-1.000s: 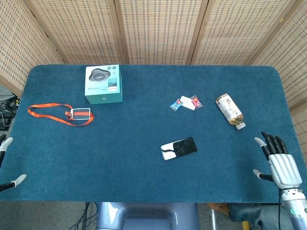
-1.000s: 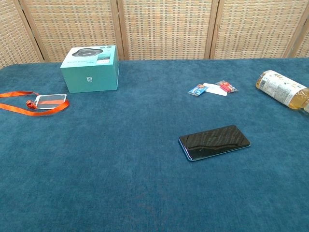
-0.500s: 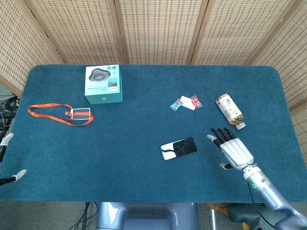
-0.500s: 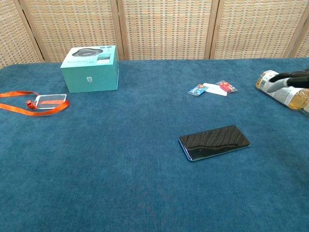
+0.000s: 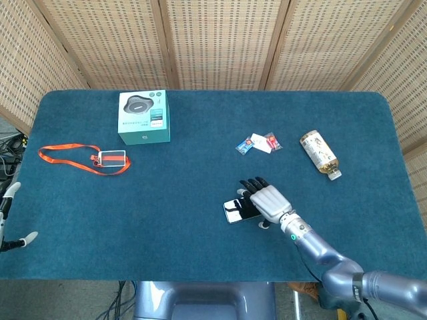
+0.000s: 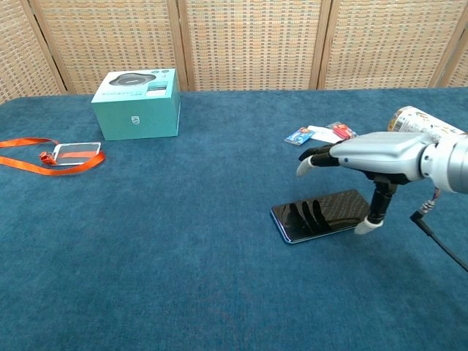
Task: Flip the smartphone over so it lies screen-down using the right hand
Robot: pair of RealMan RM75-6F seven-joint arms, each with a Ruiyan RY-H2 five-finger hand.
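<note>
Smartphone [image 6: 324, 214]: it is laid flat on the blue table [image 5: 200, 187], screen up, a little in front of the centre and toward the right side. The dark glass is seen to reflect the fingers above it in the chest view. In the head view only the left end of it [image 5: 235, 209] is visible, the rest is covered by the hand.

Right hand [image 6: 373, 155]: it is held flat above the smartphone, palm down, with the fingers [image 6: 314, 156] stretched out and slightly apart, pointing toward the left of the table. The thumb [image 6: 376, 210] is turned downward, and its tip is placed at the near edge of the phone, at its right end. Whether the tip really touches the phone or the cloth cannot be told. Nothing is gripped by the hand. In the head view the hand [image 5: 269, 201] is seen from above, over the right part of the phone.

Left hand [image 5: 8, 220]: only some pale fingertips are shown at the left border of the head view, beside the table edge, spread apart. Nothing is held between them.

Box [image 5: 143, 117]: a teal box is placed at the far left part of the table.

Lanyard [image 5: 83, 159]: an orange lanyard with a badge is laid near the box, toward the left edge.

Packets [image 5: 259, 143]: some small packets are lying behind the phone, well apart from it.

Bottle [image 5: 319, 153]: it is lying on its side at the right of the packets.
</note>
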